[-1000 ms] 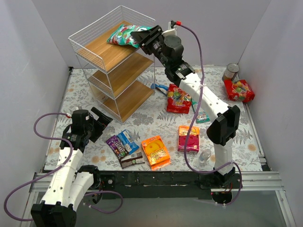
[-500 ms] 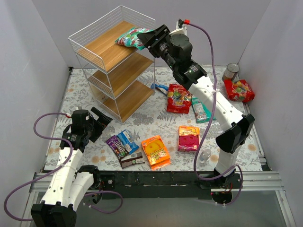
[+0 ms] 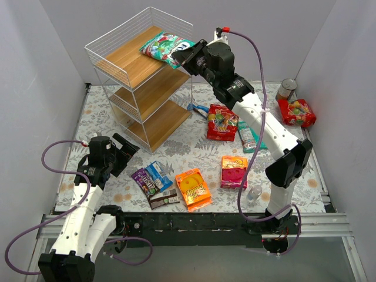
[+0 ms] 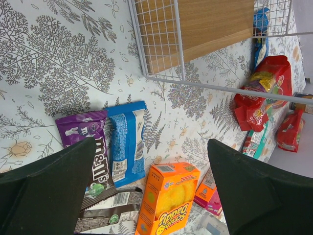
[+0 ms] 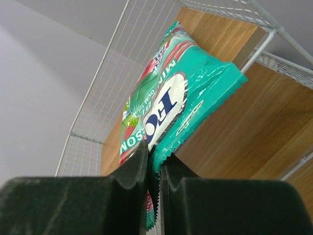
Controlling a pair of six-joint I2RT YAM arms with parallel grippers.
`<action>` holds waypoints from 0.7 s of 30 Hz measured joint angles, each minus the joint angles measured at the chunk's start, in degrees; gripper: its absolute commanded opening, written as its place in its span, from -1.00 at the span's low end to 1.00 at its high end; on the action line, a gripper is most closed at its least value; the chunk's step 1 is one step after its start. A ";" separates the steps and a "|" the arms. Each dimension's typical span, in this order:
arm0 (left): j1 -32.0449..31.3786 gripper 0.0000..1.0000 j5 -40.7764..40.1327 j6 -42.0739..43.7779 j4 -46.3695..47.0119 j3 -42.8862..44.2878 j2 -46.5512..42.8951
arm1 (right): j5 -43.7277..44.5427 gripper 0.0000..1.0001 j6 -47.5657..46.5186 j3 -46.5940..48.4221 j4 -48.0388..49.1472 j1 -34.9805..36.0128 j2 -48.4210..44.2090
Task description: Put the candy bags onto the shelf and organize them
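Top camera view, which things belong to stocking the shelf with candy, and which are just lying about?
Job: shelf; held teal-green bag; second teal bag; middle red bag; right red bag; orange bag; pink-orange bag; purple pack; blue pack; brown pack.
Lying about: silver tin can; clear cup.

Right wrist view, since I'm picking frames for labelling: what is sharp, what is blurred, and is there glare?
Right wrist view: the green bag is sharp, with small white glints on its crinkled film; the right gripper's fingers clamped on it are dark, soft-edged shapes; the shelf boards are evenly lit.
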 measured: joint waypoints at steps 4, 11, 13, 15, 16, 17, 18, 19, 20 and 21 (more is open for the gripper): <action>0.00 0.96 -0.02 0.00 0.00 0.00 0.00 | -1.97 -0.87 0.07 0.63 1.88 -0.72 1.55; 0.00 0.96 -0.26 0.02 0.00 0.00 0.00 | -2.62 -0.88 0.66 -0.87 9.75 -0.94 3.52; -0.02 0.97 -0.42 0.04 -0.02 0.00 0.00 | -2.58 -0.84 0.52 -0.87 11.98 -0.85 4.50; 0.00 0.96 -0.55 0.07 -0.04 0.00 0.00 | -2.43 -0.54 0.11 -0.87 13.88 -0.83 5.33; 0.00 0.96 -0.59 0.07 -0.07 0.00 0.00 | -2.43 -0.23 -0.22 -0.81 14.88 -0.83 5.68; 0.00 0.96 -0.70 0.09 -0.07 0.02 0.00 | -2.45 -0.09 -0.61 -0.35 15.61 -0.81 6.21; 0.00 0.96 -0.76 0.15 -0.09 0.02 0.02 | -2.45 0.03 -1.03 0.39 16.13 -0.79 6.84; 0.00 0.96 -0.83 0.24 -0.11 0.02 0.02 | -2.34 0.23 -1.27 1.05 16.41 -0.79 7.39; 0.00 0.96 -0.92 0.28 -0.15 0.02 0.07 | -2.38 0.27 -1.60 1.55 17.18 -0.76 7.63; 0.00 0.96 -0.96 0.31 -0.20 0.02 0.11 | -2.36 0.30 -2.03 1.62 17.49 -0.74 7.63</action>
